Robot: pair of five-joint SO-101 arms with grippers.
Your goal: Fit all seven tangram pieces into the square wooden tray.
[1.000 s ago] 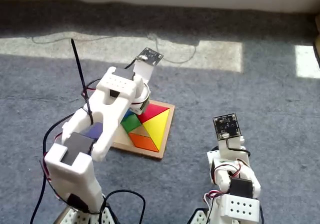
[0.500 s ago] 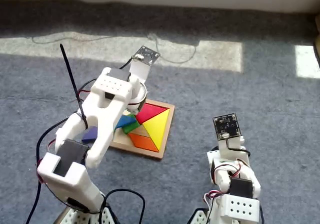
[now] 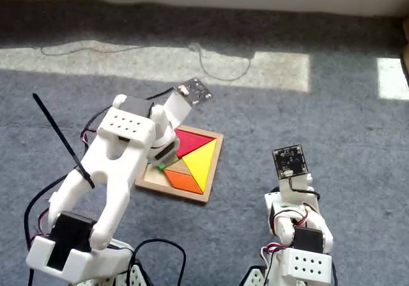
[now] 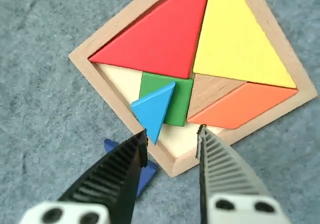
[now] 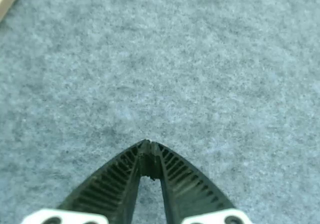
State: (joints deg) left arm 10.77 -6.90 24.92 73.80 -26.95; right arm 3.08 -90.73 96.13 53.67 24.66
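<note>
The square wooden tray [image 4: 82, 63] [image 3: 213, 171] lies on the carpet. In it sit a red triangle [image 4: 160, 38], a yellow triangle [image 4: 235, 38], a green square [image 4: 177, 103], an orange parallelogram [image 4: 240, 106] and a wood-coloured triangle [image 4: 210, 91]. A light blue triangle [image 4: 152, 108] lies askew, partly on the green square and partly over a bare slot. A dark blue piece [image 4: 145, 171] rests on the carpet just outside the tray's corner. My left gripper [image 4: 171, 134] hangs open above that corner, holding nothing. My right gripper [image 5: 148, 145] is shut over bare carpet.
Grey carpet [image 3: 307, 107] surrounds the tray, with a sunlit strip and a thin cable [image 3: 211, 68] farther back. The right arm [image 3: 297, 235] stands to the right of the tray, well apart from it. The left arm's body [image 3: 118, 164] covers the tray's left part from above.
The left arm has drawn back toward the front left, and its body now covers the dark blue piece and the tray's left side. The right arm has not moved.
</note>
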